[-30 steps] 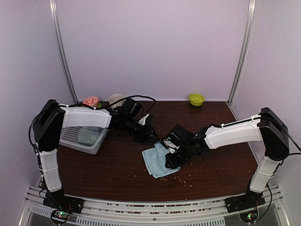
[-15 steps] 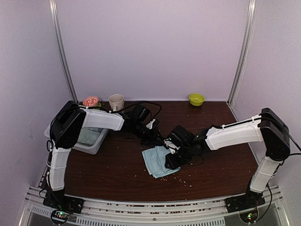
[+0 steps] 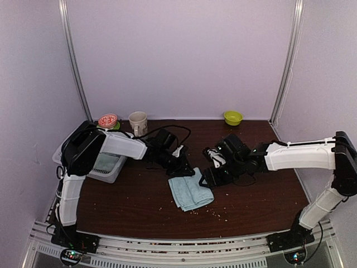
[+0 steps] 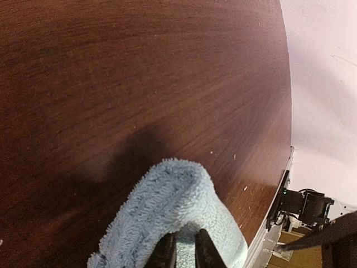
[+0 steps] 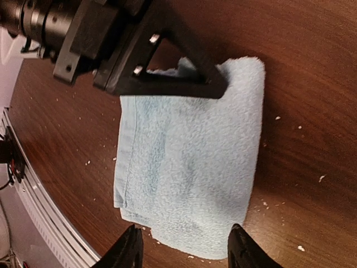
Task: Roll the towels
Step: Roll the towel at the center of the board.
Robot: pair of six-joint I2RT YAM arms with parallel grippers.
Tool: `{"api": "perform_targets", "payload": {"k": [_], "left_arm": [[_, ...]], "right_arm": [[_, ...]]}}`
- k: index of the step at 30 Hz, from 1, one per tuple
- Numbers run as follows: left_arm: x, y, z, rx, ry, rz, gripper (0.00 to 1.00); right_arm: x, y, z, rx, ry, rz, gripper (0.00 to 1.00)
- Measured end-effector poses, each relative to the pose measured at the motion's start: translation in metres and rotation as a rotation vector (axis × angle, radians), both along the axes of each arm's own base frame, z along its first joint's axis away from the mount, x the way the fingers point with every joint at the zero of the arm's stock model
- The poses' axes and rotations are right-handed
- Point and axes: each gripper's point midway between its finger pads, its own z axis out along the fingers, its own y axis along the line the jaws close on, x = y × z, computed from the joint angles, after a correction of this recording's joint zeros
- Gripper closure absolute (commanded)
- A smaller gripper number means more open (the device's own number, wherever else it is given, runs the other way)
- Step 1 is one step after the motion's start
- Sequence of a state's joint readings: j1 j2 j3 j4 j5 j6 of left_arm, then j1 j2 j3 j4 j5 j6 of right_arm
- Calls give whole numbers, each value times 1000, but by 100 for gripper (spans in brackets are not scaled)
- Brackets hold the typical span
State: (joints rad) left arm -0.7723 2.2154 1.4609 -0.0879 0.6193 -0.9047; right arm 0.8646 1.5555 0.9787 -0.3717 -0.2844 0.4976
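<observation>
The right arm [image 3: 295, 156] has been raised a little, and the right gripper [image 3: 206, 180] is left spread wide and empty just beside the light blue towel [image 3: 191, 192]. The left gripper [image 3: 187, 171], reached low across, is pinched on the towel's far edge. The towel lies mid-table, its long axis running from far edge to near edge.

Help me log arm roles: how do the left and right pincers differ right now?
The left pincer is closed on the far edge of the blue towel; the right pincer stands open, holding nothing. The left touches the cloth; the right appears to hover clear of it. Both are black and aimed at that towel.
</observation>
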Motion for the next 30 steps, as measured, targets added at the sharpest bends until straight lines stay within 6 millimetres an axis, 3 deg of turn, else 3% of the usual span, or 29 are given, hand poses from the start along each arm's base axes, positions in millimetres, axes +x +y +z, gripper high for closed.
{"api": "perform_targets", "payload": {"k": [3,9,14,25,27,30], "left_arm": [[0,1,0,1,-14,-3,88],[-1,5,-1,10,-32,-8,88],[-3,7,-2,16,-41,-12,88],[-5,13,-3,35,-67,-17,89],[-6,14,-4,36,-68,-17,89],[-7,15,-4,37,-68,-18,90]], "right_arm": [[16,-13,1,60,22,-71,45],[29,-35,-32,127,148,-179,46],[31,-24,-49,182,226,-188,46],[30,3,-58,324,320,-164,45],[30,6,-57,352,331,-158,49],[27,11,-58,389,353,-150,72]]}}
